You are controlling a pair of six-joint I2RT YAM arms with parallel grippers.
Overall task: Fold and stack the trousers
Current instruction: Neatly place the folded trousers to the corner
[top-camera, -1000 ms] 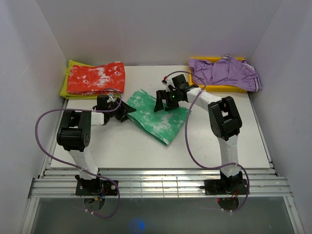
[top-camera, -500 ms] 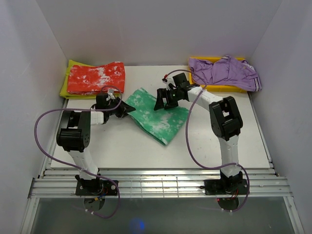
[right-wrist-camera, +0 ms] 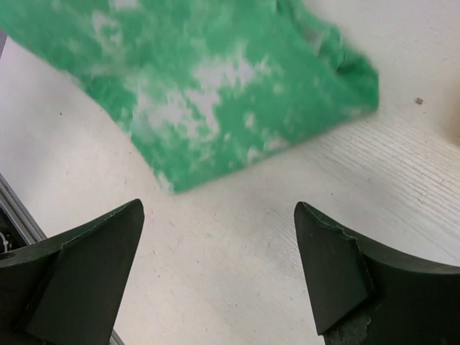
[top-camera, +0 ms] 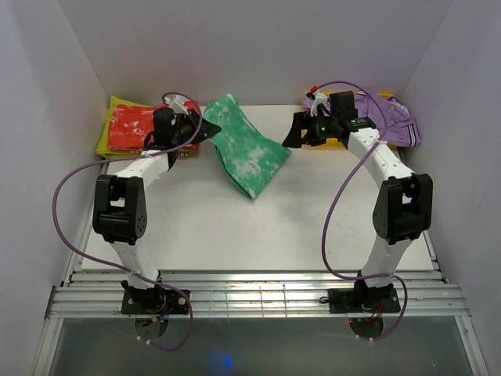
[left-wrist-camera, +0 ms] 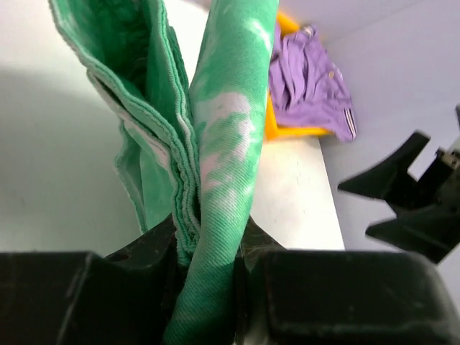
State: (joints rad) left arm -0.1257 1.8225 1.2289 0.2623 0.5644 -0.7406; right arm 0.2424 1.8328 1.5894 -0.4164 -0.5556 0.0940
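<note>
- Looking down from the top external view, the left gripper (top-camera: 205, 129) sits just right of the folded red-and-white blotched garment (top-camera: 131, 125) and is clamped on one edge of the bright green, white-blotched cloth trousers (top-camera: 249, 153).
- The trousers hang from that grip as a folded bundle, sloping away from the red garment. Their lower end reaches down toward the white table (top-camera: 235, 227).
- The right gripper (top-camera: 293, 137) hovers well apart from the red garment, beyond the trousers, in front of the plain purple garment (top-camera: 383, 117) lying on a yellow tray (top-camera: 338, 143). From this height I cannot tell whether its jaws are spread.
- Only this view shows the red garment.
- The left wrist view shows the grip itself. The left gripper's (left-wrist-camera: 208, 248) jaws are closed tight on several stacked layers of the trousers (left-wrist-camera: 226, 144), whose seamed edges rise straight out of the pinch.
- It also catches the purple garment (left-wrist-camera: 309, 72), the yellow tray (left-wrist-camera: 287, 129) and the right gripper (left-wrist-camera: 357, 208), whose two dark fingers are set apart.
- The right wrist view settles the matter. The right gripper's (right-wrist-camera: 215, 269) fingers stand wide apart with nothing between them, above bare table (right-wrist-camera: 402, 180).
- The trousers (right-wrist-camera: 215, 93) lie ahead of those fingers, clear of both.
</note>
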